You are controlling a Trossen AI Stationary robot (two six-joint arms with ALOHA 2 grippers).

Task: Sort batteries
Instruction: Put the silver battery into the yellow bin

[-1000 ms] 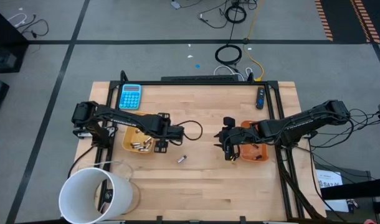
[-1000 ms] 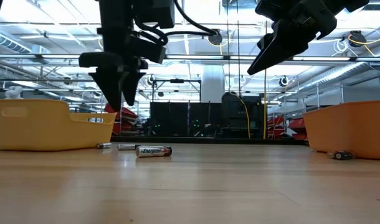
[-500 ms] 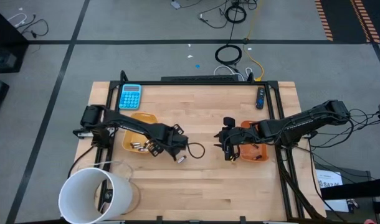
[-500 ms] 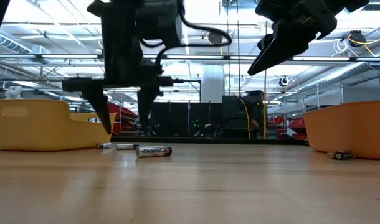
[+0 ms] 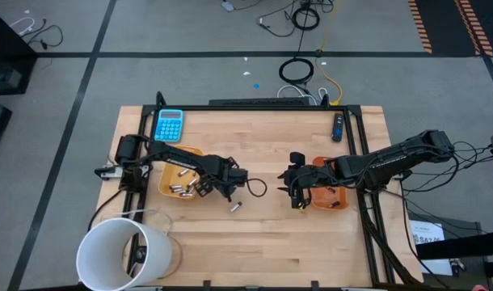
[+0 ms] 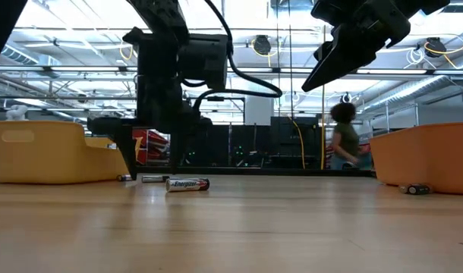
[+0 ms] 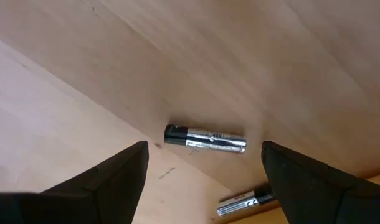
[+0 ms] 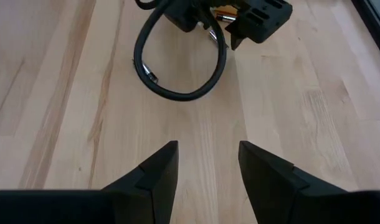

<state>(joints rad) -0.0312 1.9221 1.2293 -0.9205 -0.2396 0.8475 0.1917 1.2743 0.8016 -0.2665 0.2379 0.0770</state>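
Note:
A silvery battery with a dark end [image 7: 205,138] lies on its side on the wood [image 5: 237,207] [image 6: 187,183]. My left gripper [image 7: 204,153] hovers above it, open, a finger to either side, touching nothing [image 5: 229,191] [image 6: 152,152]. Two more batteries [image 6: 155,179] lie beside the yellow tray [image 5: 172,155] [image 6: 49,152], which holds several batteries [image 5: 182,190]. Another battery [image 6: 415,189] lies in front of the orange tray [image 5: 337,201] [image 6: 429,155]. My right gripper [image 8: 209,180] waits open, raised at that tray's left edge [image 5: 297,194] [image 6: 322,72].
A blue calculator [image 5: 169,125] sits at the far left of the table, a dark remote-like object [image 5: 337,127] at the far right. A white bucket [image 5: 121,250] stands at the near left corner. A person [image 6: 344,144] walks in the room behind.
My left gripper has come down toward the loose battery. It has stayed open. The battery has not moved. A person has come into the background of the low view.

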